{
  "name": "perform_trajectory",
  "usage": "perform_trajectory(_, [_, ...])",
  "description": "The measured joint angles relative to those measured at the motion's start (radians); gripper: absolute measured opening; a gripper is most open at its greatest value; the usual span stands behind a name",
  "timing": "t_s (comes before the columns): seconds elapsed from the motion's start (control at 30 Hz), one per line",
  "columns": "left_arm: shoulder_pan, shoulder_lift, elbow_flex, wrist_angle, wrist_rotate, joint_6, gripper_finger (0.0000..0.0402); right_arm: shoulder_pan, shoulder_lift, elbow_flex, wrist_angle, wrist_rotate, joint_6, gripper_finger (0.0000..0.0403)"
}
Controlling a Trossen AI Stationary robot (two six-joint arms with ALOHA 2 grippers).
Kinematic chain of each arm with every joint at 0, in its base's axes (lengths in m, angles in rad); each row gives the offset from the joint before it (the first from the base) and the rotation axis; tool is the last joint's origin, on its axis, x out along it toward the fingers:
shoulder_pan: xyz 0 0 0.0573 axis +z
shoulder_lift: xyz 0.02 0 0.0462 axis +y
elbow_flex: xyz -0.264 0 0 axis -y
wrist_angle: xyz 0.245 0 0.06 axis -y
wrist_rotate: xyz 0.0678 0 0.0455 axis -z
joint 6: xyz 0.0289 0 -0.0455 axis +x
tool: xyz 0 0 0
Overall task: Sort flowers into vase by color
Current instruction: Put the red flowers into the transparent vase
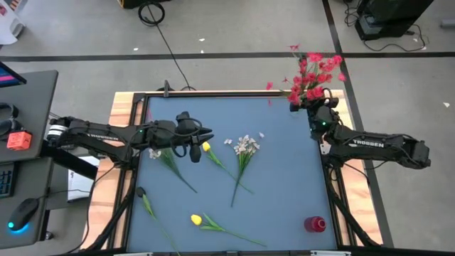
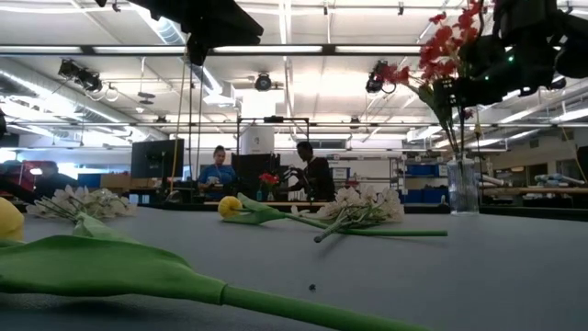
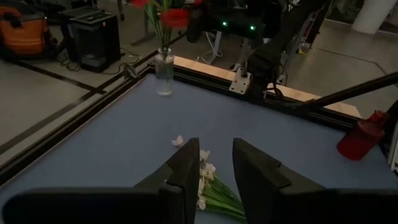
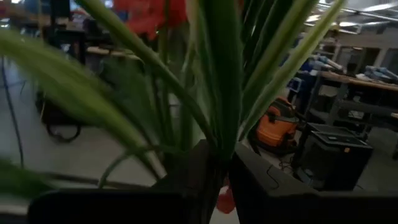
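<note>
Red-blossomed artificial flowers (image 1: 313,75), green stems clamped in the right tool (image 1: 313,104), at the counter's (image 1: 284,192) far right; left tool (image 1: 205,135) parted, empty.

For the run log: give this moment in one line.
right gripper: shut on red flowers at vase | left gripper: open, above white spray

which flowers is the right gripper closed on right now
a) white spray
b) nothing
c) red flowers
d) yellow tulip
c: the right gripper at the table's far right corner is shut on the stems of the red flowers, which stand in the glass vase.
</note>
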State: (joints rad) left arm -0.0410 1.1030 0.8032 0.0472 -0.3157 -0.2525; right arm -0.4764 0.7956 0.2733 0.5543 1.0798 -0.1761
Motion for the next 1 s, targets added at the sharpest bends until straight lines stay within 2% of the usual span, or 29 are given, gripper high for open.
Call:
perform_trajectory(0.3, [0.0, 0.006, 0.0, -0.002, 0.001, -0.034, 0.01, 0.012, -0.023, 0.0, -0.184, 0.023, 0.098, 0.0066])
perform_trajectory(0.5, [0.0, 0.018, 0.0, -0.002, 0.004, -0.051, 0.01, -0.045, -0.024, 0.0, -0.283, -0.072, 0.2, 0.0066])
perform_trajectory(0.7, [0.0, 0.017, 0.0, 0.0, 0.004, -0.062, 0.01, -0.051, -0.033, 0.046, -0.364, -0.155, 0.207, 0.0068])
perform_trajectory(0.83, [0.0, 0.017, 0.0, 0.0, 0.004, -0.074, 0.01, -0.051, -0.032, 0.097, -0.53, -0.166, 0.251, 0.0073])
perform_trajectory(1.0, [0.0, 0.017, 0.0, 0.0, 0.004, -0.074, 0.01, -0.051, -0.058, 0.105, -0.592, -0.184, 0.291, 0.0085])
